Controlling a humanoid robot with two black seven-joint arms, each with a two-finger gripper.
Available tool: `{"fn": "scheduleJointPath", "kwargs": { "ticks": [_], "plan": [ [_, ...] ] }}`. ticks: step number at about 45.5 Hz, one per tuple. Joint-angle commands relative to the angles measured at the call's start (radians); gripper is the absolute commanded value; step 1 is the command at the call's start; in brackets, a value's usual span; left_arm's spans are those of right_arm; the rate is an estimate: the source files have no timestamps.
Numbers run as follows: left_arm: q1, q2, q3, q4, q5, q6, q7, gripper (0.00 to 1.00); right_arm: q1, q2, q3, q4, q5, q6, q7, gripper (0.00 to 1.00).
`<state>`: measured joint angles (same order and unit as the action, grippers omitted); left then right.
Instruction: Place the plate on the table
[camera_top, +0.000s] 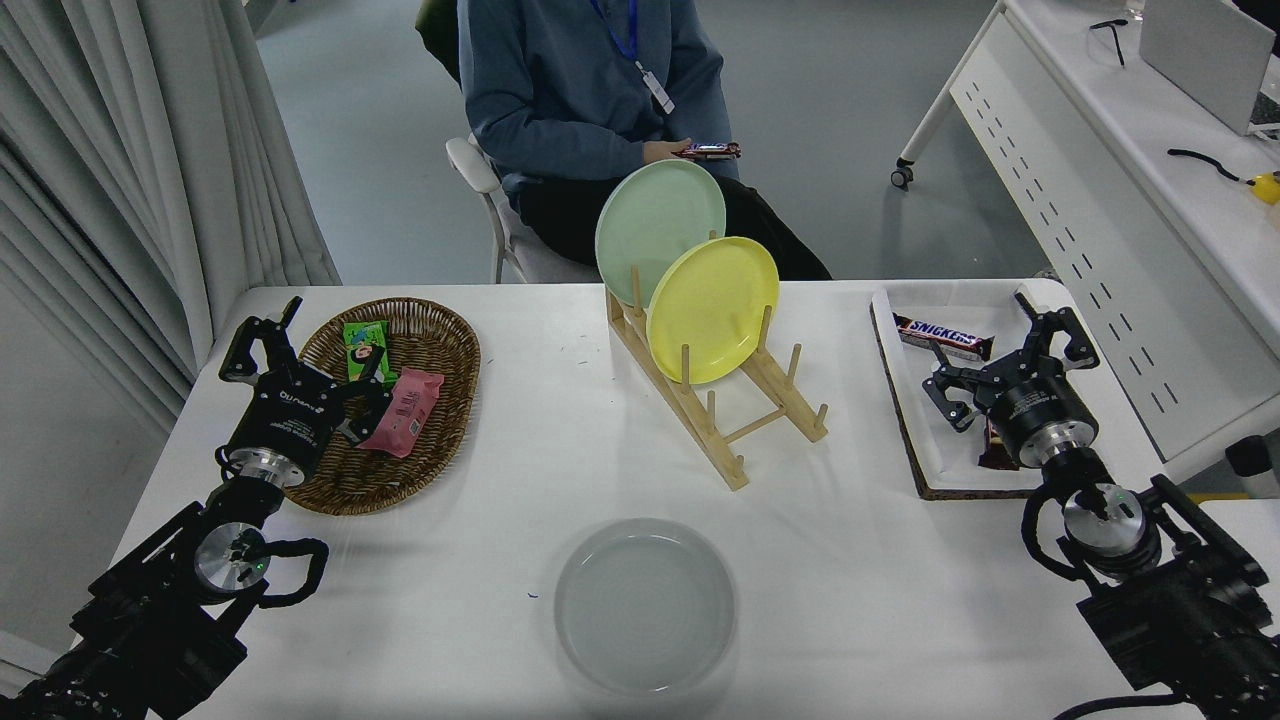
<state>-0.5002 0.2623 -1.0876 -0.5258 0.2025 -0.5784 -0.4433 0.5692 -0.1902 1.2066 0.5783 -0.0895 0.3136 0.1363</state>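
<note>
Lying flat, round glossy plate (645, 605) on matte table (900, 600).

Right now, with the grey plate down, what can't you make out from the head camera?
- Chocolate bar under the right pincer: hidden by it, over the white tray.
- Light green plate: its lower edge is hidden behind the yellow plate.
- Green packet in the basket: print too small.
- Both arms: cut off by the bottom edge.

The plate on the table is fully visible.
</note>
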Motion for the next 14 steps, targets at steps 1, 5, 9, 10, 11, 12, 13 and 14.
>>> {"fn": "scheduleJointPath", "kwargs": {
  "ticks": [1,5,9,10,11,12,13,14],
  "plan": [
    [0.0,0.0,0.0,0.001,0.0,0.0,0.0,1.0,0.015,0.005,-0.013,-0.002,-0.003,0.001,0.006,1.0],
    [0.0,0.0,0.0,0.0,0.0,0.0,0.0,1.0,0.018,0.003,-0.015,-0.002,-0.003,-0.001,0.006,1.0],
    [0.0,0.0,0.0,0.0,0.0,0.0,0.0,1.0,0.023,0.003,-0.015,-0.002,-0.003,-0.002,0.006,1.0],
    [0.0,0.0,0.0,0.0,0.0,0.0,0.0,1.0,0.024,0.003,-0.015,-0.002,-0.003,-0.002,0.006,1.0],
    [0.0,0.0,0.0,0.001,0.0,0.0,0.0,1.0,0.026,0.005,-0.015,-0.002,-0.003,-0.002,0.006,1.0],
    [0.0,0.0,0.0,0.001,0.0,0.0,0.0,1.0,0.028,0.005,-0.016,-0.002,-0.003,-0.002,0.006,1.0],
    [0.0,0.0,0.0,0.0,0.0,0.0,0.0,1.0,0.029,0.005,-0.016,-0.002,-0.003,-0.002,0.006,1.0],
    [-0.001,0.0,0.0,0.0,0.0,0.0,0.0,1.0,0.031,0.005,-0.016,-0.002,-0.003,-0.002,0.006,1.0]
  ]
}}
